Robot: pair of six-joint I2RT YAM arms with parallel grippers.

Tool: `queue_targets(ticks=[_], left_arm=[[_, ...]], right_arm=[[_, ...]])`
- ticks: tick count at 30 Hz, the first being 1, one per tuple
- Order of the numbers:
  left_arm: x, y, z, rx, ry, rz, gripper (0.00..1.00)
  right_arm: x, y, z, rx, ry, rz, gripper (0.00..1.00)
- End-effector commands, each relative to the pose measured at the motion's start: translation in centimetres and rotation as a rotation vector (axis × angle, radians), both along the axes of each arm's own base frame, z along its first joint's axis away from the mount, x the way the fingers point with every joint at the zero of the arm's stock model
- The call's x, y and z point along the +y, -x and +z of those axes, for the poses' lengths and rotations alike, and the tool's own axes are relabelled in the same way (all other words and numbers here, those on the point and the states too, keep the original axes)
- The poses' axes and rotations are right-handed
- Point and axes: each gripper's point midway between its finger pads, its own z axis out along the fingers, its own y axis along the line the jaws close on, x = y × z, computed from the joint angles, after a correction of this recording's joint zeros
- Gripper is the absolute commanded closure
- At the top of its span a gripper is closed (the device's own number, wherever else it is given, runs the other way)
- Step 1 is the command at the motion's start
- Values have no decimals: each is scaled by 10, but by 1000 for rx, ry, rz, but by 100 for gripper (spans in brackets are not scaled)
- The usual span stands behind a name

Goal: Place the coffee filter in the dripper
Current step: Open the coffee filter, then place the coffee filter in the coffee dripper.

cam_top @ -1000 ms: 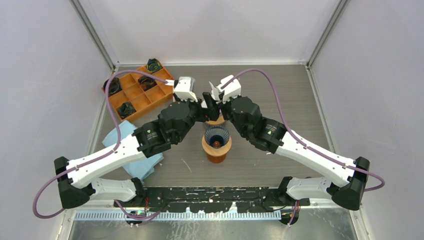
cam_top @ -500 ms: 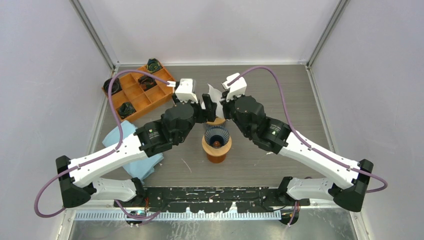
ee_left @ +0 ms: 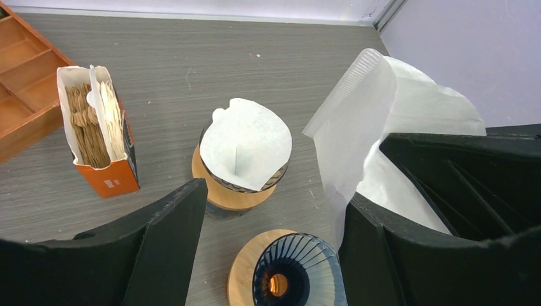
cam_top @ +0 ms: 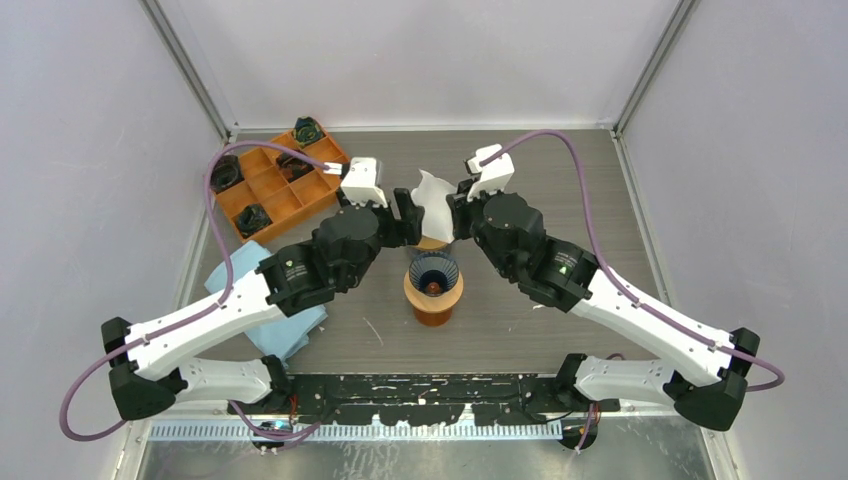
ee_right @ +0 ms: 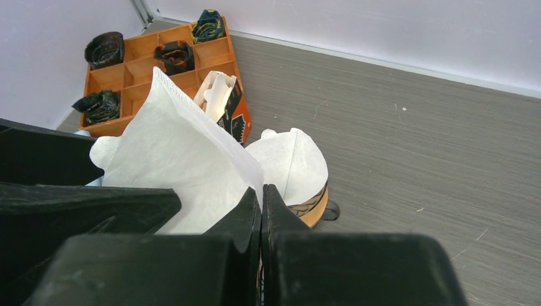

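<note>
Empty dripper [cam_top: 433, 285] stands near-centre on table [cam_top: 560, 200]. Just behind and above it, R gripper [ee_right: 260, 194] is pinched tight on the white coffee filter [ee_right: 178, 146], held in air. L gripper [ee_left: 274, 204] has jaws wide apart, gripping nothing, w/ filter just beside one finger. Further back: 2nd dripper [ee_left: 245, 146] w/ filter inside, orange filter box [ee_left: 96, 134], orange tray [cam_top: 275, 185].

Two drippers standing mid-table: near dripper [cam_top: 433, 300], far dripper [ee_left: 220, 194]. Two white filters showing: seated filter [ee_left: 245, 143] sitting in far dripper, raised filter [cam_top: 432, 195] hanging above table between arm tips. One orange box [ee_left: 108, 182] standing left of far dripper, holding brown filters [ee_left: 80, 121], too packed for counting. One orange tray [cam_top: 300, 195] lying far left, carrying four dark items [ee_right: 104, 49]. One blue cloth [cam_top: 240, 265] lying near left. Two arms reaching in: left arm [cam_top: 230, 310], right arm [cam_top: 640, 310].
</note>
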Motion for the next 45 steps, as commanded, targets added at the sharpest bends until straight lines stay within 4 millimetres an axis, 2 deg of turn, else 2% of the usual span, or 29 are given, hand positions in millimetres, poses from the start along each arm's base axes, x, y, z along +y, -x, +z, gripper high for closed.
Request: queue_targets(ticks=[1,12,15,19,25,30,45], left_arm=[[8,5,18,-16,89,-1,29],[11,22,7,44,102,-62,37],[10,26,2,65,100,-81,44],[4,33,-3,105,95,-126,58],[-1,43,-13,164,66,-179,71],[-3,50,-19,207,42,-209,76],[-11,63,-51,347,-71,-269,87]], right_arm=[[-2,8,26,9,-138,-2,99],[7,23,13,116,-228,51,99],[9,27,10,139,-237,64,99],[9,31,5,179,-228,71,99],[10,40,-5,238,-224,93,99],[13,48,-14,286,-218,118,99],[12,62,-71,446,-129,118,99]])
